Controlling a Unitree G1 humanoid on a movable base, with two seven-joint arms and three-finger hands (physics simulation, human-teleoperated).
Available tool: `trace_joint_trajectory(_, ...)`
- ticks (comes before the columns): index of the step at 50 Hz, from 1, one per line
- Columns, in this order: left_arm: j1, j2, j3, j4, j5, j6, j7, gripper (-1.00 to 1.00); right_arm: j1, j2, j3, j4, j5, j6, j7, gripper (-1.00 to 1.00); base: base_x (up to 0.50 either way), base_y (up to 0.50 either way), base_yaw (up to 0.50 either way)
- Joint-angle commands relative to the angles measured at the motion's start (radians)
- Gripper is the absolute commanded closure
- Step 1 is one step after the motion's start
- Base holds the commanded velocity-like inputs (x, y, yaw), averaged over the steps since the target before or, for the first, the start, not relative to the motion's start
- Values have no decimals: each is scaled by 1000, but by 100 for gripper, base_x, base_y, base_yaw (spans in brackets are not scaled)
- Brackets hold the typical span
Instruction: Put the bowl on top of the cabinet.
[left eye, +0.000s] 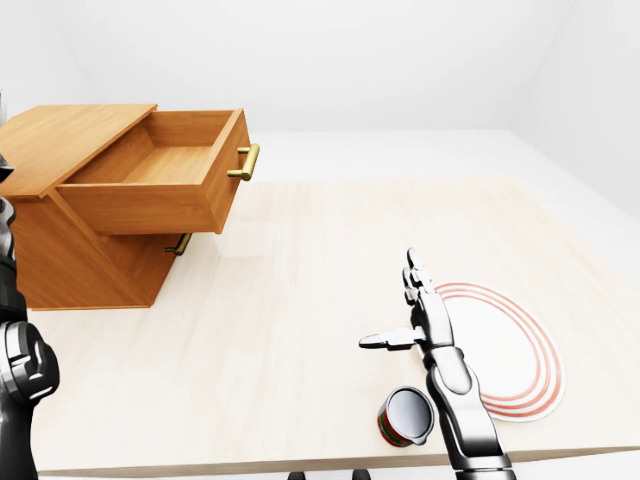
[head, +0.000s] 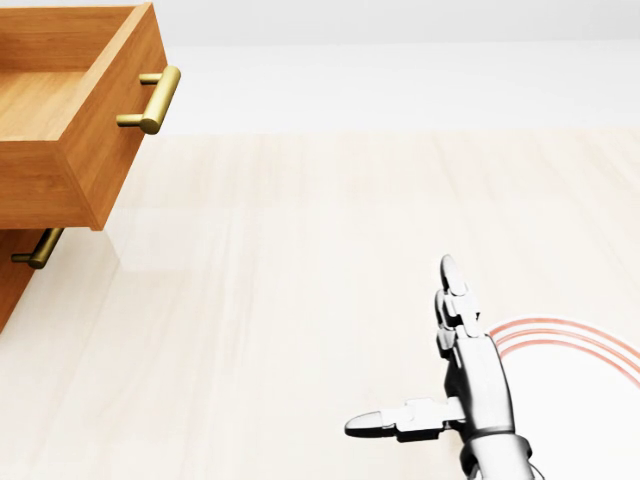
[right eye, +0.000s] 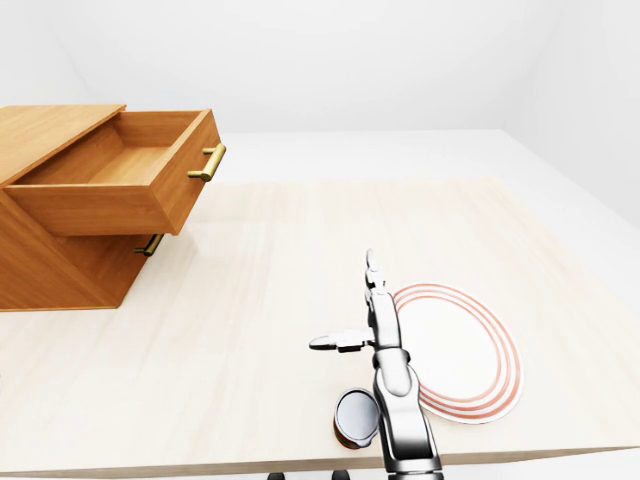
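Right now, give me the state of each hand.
Left hand: out of frame; only its arm shows.
Right hand: open, fingers spread, holding nothing.
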Motion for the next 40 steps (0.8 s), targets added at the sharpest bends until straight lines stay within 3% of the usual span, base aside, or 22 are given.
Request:
trace_joint_trajectory(1,10,-5,-41,28,158,0,1,98,1,-1,-2,0,1,-2,0,-100,0,0,0)
trace_joint_trajectory(21,47,-57,-62,45,299,0,1,98,-4,-1,-5,14,2,-9,0,-100,0,0,0)
trace_joint_trajectory(40,80,-78,-50,58,286,0,1,98,-8,-2,-9,27,2,-16,-2,-100,0,0,0)
